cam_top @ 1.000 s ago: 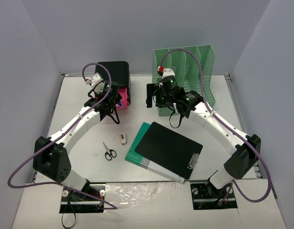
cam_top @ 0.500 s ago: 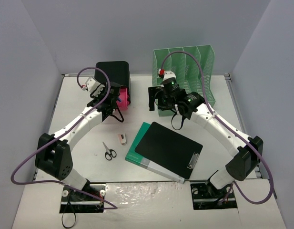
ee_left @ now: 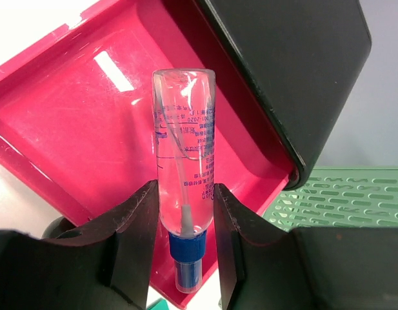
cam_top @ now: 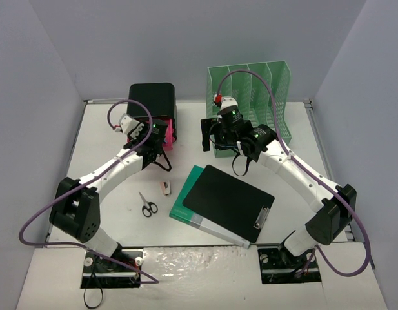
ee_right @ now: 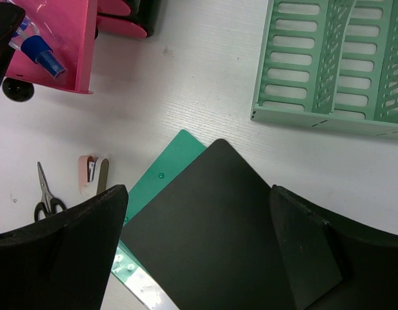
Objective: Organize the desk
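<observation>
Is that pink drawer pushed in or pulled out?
Pulled out. The pink drawer juts from the black box, its floor in plain view, and the left tool holds a clear bottle over it.

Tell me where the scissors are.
In the top view the scissors lie near-left on the desk, beside a small pink object, left of the green folder.

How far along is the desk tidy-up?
Done: nothing visibly stowed; the green file rack looks empty. In hand: left pincer grips a clear blue-capped bottle at the open pink drawer. Left: scissors, small pink item, black clipboard on a green folder lie loose on the desk; right pincer open, empty.
</observation>
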Available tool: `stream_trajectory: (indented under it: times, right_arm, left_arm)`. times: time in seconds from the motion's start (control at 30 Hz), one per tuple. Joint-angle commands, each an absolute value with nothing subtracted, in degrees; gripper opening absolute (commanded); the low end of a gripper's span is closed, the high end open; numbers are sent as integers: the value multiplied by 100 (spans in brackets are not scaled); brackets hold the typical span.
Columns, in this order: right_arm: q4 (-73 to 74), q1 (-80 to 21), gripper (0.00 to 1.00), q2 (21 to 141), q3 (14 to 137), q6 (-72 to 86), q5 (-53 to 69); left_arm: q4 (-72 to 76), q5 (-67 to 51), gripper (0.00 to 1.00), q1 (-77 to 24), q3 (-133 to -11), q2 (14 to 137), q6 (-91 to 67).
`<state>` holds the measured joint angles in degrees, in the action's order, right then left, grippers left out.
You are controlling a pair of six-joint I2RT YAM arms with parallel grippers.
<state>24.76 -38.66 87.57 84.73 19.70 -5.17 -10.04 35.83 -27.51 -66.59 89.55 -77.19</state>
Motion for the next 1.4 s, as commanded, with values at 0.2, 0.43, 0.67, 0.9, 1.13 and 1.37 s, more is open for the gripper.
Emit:
stream_trajectory:
  times: [0.2, 0.43, 0.67, 0.9, 1.13, 1.37]
  right_arm:
    - [2408, -3858, 89, 8587, 8539, 1837, -527]
    - [2406, -3850, 89, 8616, 8560, 1828, -525]
    - [2399, -3850, 89, 8640, 8578, 1819, -545]
    - [2399, -3849, 90, 8710, 8667, 1811, -554]
    - [2363, -3846, 90, 8818, 8739, 1831, -554]
    - [2244, -3841, 90, 9103, 9200, 1846, -492]
  left_arm:
    - [-435, 3590, 3, -2672, -6996, 9101, -7713]
    - [-246, 3466, 22, -2592, -7085, 9176, -7381]
    - [-193, 3279, 44, -2467, -7261, 9272, -7028]
    - [-131, 3120, 62, -2347, -7314, 9290, -6889]
    - [-97, 2957, 62, -2347, -7633, 9299, -6162]
    - [-186, 2848, 62, -2347, -7954, 9264, -5503]
